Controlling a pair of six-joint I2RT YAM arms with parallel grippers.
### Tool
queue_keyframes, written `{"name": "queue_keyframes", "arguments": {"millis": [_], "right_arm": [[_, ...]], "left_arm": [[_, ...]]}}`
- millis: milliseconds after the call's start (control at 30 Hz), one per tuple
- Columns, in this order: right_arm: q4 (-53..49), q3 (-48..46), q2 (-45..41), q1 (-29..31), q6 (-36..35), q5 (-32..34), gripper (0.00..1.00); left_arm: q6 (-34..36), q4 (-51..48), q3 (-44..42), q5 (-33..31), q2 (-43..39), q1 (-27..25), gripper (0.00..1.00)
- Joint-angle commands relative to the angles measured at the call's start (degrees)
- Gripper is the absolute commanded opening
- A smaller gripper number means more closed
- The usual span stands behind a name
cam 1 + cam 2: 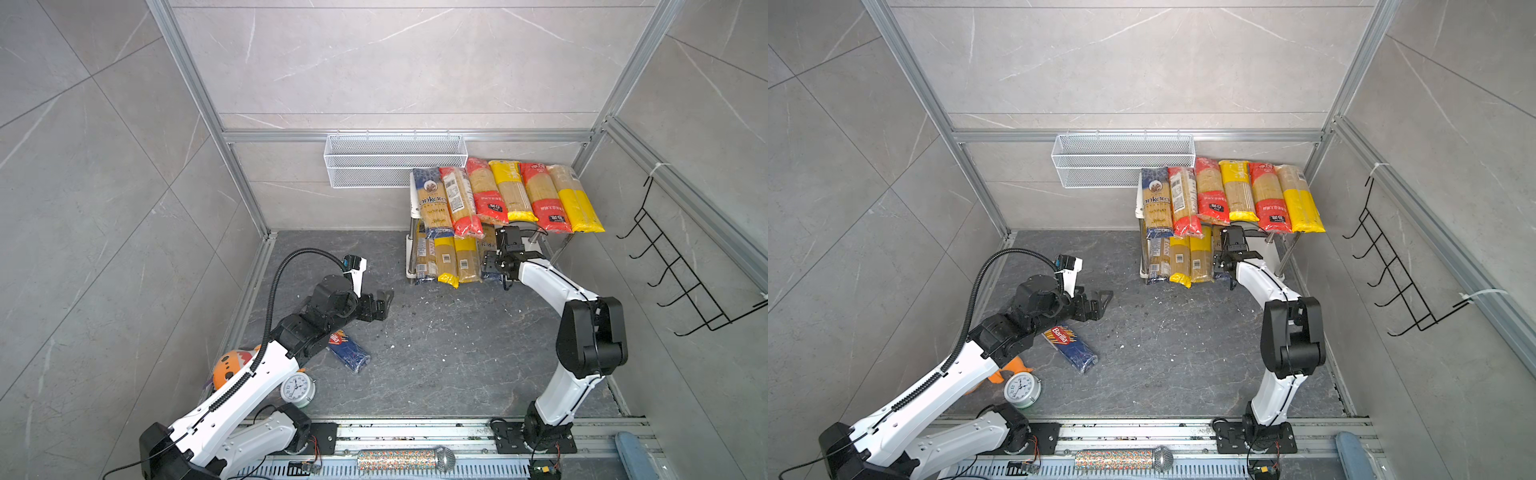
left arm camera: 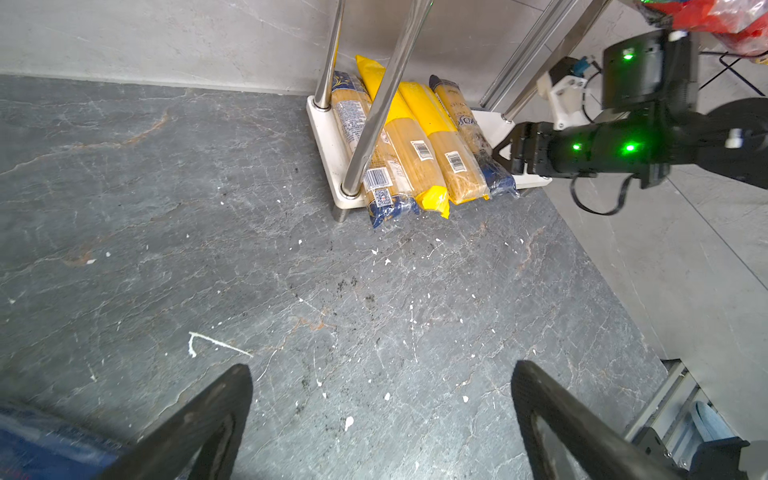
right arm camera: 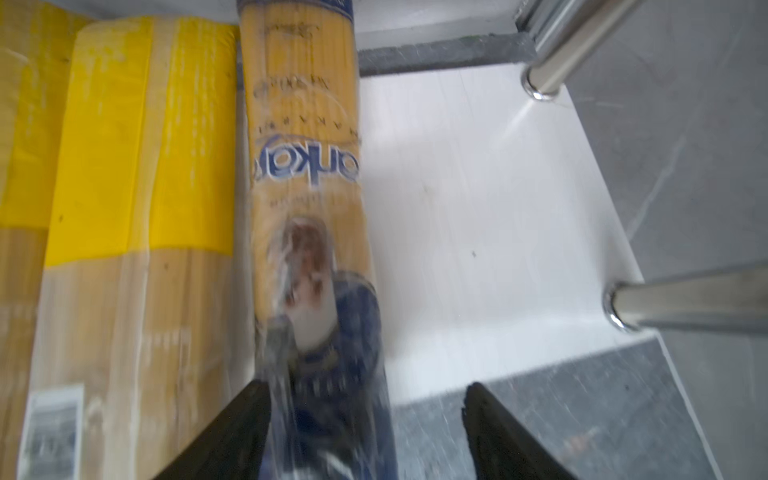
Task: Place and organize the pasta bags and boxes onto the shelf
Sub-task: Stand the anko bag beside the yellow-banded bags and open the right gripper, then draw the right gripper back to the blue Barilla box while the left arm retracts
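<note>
In both top views the shelf (image 1: 414, 203) (image 1: 1139, 208) is standing at the back right of the dark tabletop (image 1: 436, 353). Six spaghetti packs (image 1: 505, 195) (image 1: 1231, 195) are lying side by side across its upper board, their near ends overhanging the edge. More packs are lying on the lower board beneath them. The Barilla box (image 1: 349, 351) (image 1: 1071, 347) is lying flat on the tabletop at the left, well apart from the shelf, partly under the left arm. The left claw (image 1: 384, 305) (image 1: 1102, 297) is hovering just beyond the box. The right claw (image 1: 490, 264) (image 1: 1219, 262) is reaching in under the upper board. An alarm clock (image 1: 297, 388) is sitting near the left arm's base.

In the left wrist view the left claw (image 2: 382, 370) is gaping wide over bare tabletop, gripping nothing. Four packs are lying on the lower board (image 2: 328, 149), and the right claw (image 2: 500, 151) is pointing at the blue-ended Ankara pack (image 2: 469, 124), the one nearest to it.

In the right wrist view, which is blurred, the right claw (image 3: 365, 384) is standing spread wider than the Ankara pack (image 3: 307, 166). The pack is lying on the lower board (image 3: 478, 208) close against one finger (image 3: 232, 432), with a gap at the other. A yellow-banded pack (image 3: 137, 166) is lying just beside it.
</note>
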Motion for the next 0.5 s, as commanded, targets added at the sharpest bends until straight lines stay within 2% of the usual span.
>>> {"name": "queue_keyframes", "arguments": {"millis": [0, 300, 367, 467], "right_arm": [[-4.21, -4.5, -6.35, 0.18, 2.33, -2.13, 0.77], [-9.05, -14.61, -19.83, 1.83, 5.18, -11.93, 0.78], [-10.44, -16.01, -22.13, 3.83, 5.94, -12.06, 0.78], [-12.08, -17.49, -24.19, 10.38, 8.53, -8.57, 0.78]], "left_arm": [[-1.61, -2.57, -0.49, -0.79, -1.91, -0.03, 1.0], [-5.13, -6.65, -4.4, 2.2, -9.85, -0.09, 1.0], [-5.83, -7.45, -5.22, 4.3, -11.73, -0.09, 1.0], [-7.12, -8.95, -6.67, 7.42, -15.03, -0.08, 1.0]]}}
